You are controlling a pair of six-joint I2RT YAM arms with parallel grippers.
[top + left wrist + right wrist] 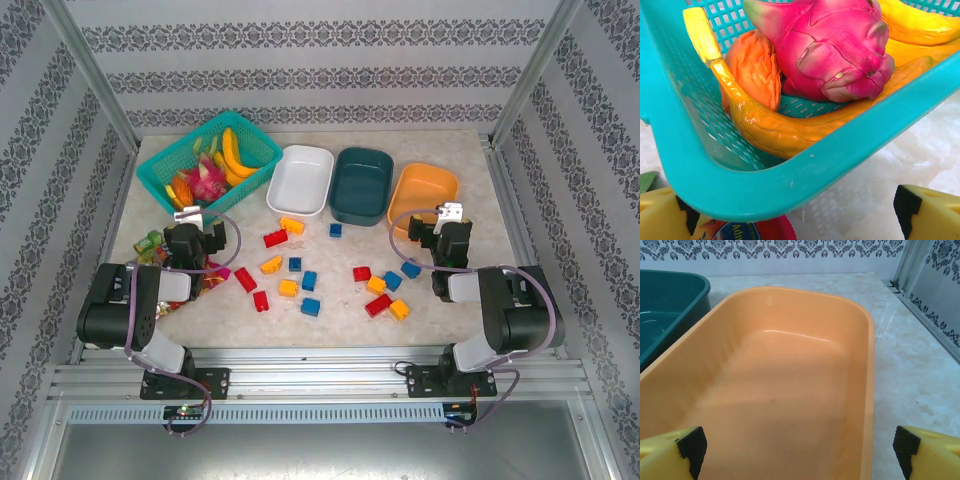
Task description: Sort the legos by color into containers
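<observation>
No sorting is yet done: the legos (309, 281) are seen scattered on the tabletop (340, 325) between the arms, and the white tub (300, 180), teal tub (362, 185) and orange tub (870, 365) are judged empty. The left claw (796, 215) is spread wide and empty beside the mesh basket (865, 135); the right claw (799, 447), likewise released, is faced at the orange tub. One brick must next be straddled and gripped

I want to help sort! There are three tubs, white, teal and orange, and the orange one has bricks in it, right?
Not quite: the orange tub is empty, as the right wrist view shows. The three colours are right.
</observation>
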